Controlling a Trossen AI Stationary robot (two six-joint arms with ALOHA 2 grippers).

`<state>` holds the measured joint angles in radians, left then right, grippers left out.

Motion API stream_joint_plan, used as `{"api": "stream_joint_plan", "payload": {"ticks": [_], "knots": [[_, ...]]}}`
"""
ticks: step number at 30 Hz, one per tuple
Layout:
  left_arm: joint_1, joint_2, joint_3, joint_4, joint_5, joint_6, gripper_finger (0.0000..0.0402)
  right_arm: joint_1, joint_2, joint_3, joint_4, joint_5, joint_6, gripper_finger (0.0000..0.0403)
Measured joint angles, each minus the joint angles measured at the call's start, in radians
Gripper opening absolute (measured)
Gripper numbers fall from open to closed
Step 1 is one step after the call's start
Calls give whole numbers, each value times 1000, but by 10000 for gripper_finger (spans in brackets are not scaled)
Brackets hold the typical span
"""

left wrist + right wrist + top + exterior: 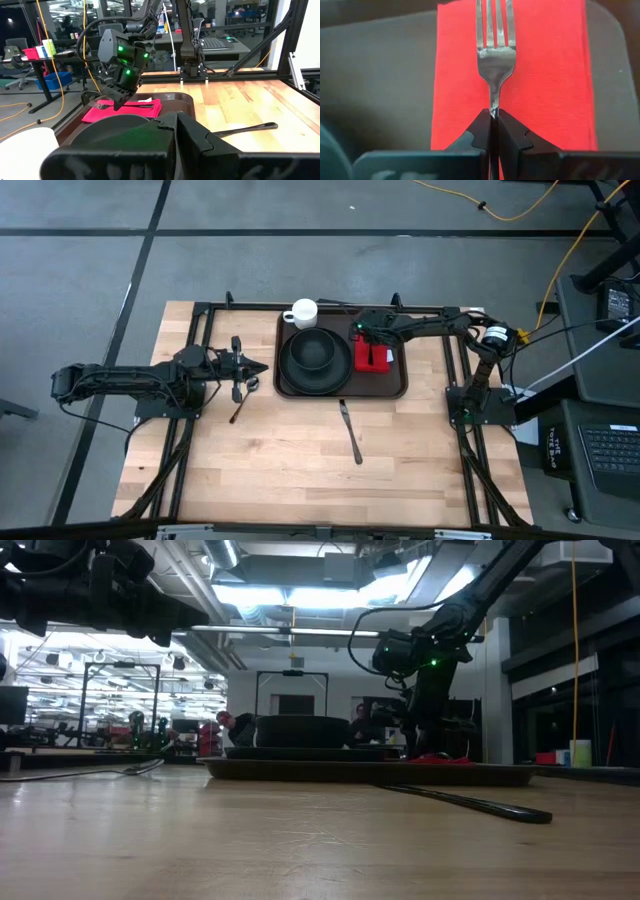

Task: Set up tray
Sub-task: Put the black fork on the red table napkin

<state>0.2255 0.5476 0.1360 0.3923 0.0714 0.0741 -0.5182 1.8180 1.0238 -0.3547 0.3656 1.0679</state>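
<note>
The dark brown tray (342, 388) lies at the table's far middle. It carries a round black plate (315, 352) and, on its right part, a red napkin (380, 363) (545, 75). A white cup (303, 312) stands at its far left rim. My right gripper (366, 340) (118, 100) reaches in from the right, above the napkin, shut on a silver fork (495, 55) (98, 104). My left gripper (258, 370) waits left of the tray with its fingers shut on nothing. My right gripper pinches the fork's handle just behind the neck (493, 107) between its two fingertips, coming from above and pointing down. The handle runs on between the fingers and is hidden by them. The fork lies flat along the napkin; whether it rests on it or hangs just above, I cannot tell.
A dark knife (350, 430) (470, 802) lies on the bare wood near the tray's near edge. Another dark utensil (238, 406) lies on the table under the left gripper. Open wood stretches over the table's near half. Black frame rails run along both sides.
</note>
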Motion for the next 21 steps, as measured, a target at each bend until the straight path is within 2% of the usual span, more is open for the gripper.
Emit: {"api": "stream_joint_plan", "payload": {"ticks": [6, 21], "knots": [[0, 0, 0, 0, 0, 0, 6, 0, 44, 0, 24, -12, 1, 22], [0, 0, 0, 0, 0, 0, 6, -1, 44, 0, 45, -27, -2, 22]]}}
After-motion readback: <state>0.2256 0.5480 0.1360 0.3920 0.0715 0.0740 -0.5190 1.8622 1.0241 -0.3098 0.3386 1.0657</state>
